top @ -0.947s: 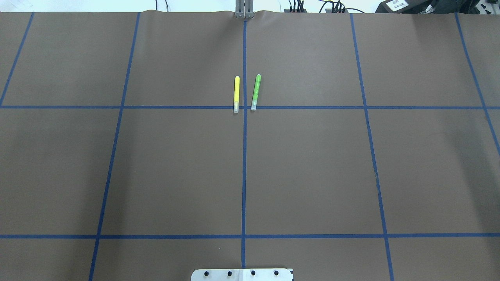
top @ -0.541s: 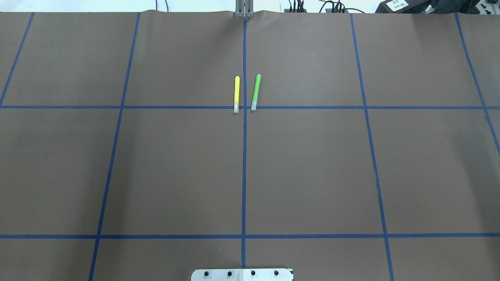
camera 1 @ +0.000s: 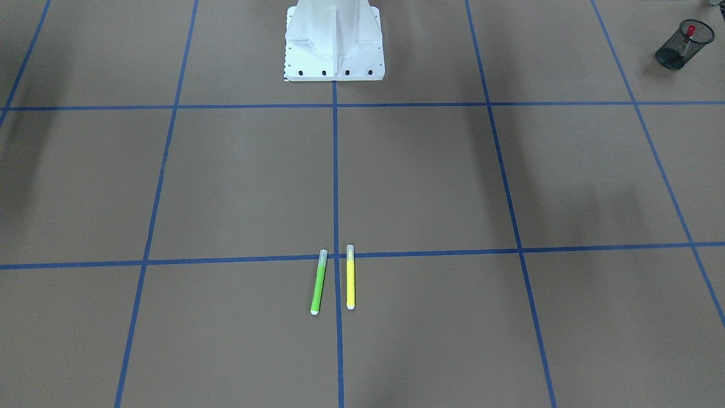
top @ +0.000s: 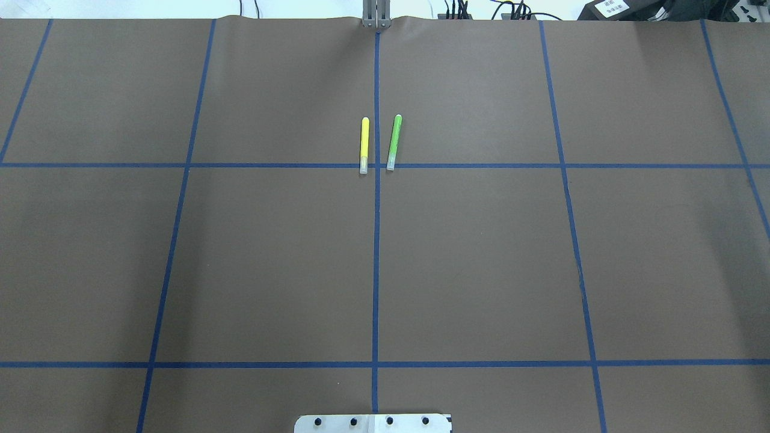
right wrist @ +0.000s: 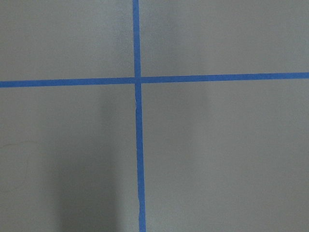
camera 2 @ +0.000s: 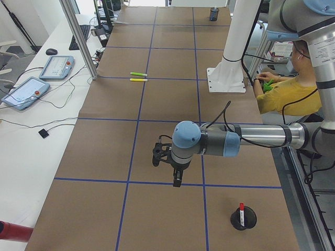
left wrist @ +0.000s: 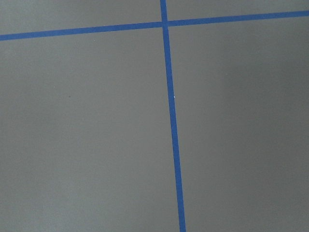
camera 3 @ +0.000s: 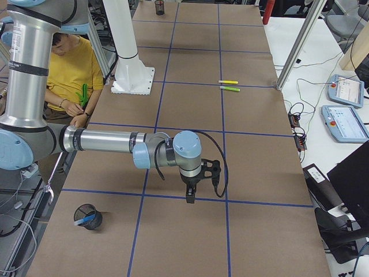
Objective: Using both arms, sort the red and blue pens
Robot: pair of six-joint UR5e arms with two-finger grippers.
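The red pen [camera 2: 241,210] stands in a black mesh cup [camera 2: 243,219] at the table's end on my left, also seen as the red pen [camera 1: 690,31] in the cup [camera 1: 677,46]. The blue pen [camera 3: 86,219] lies in another mesh cup [camera 3: 88,217] at the end on my right. My left gripper [camera 2: 178,181] hangs over the brown mat a short way from the red pen's cup. My right gripper [camera 3: 189,198] hangs likewise near the blue pen's cup. Both show only in the side views, so I cannot tell whether they are open or shut. Neither wrist view shows fingers.
A yellow marker [top: 364,145] and a green marker [top: 393,142] lie side by side at the table's middle, far from both grippers. The white robot base [camera 1: 334,45] stands at the near edge. A seated person in a yellow shirt [camera 3: 69,69] is beside the base.
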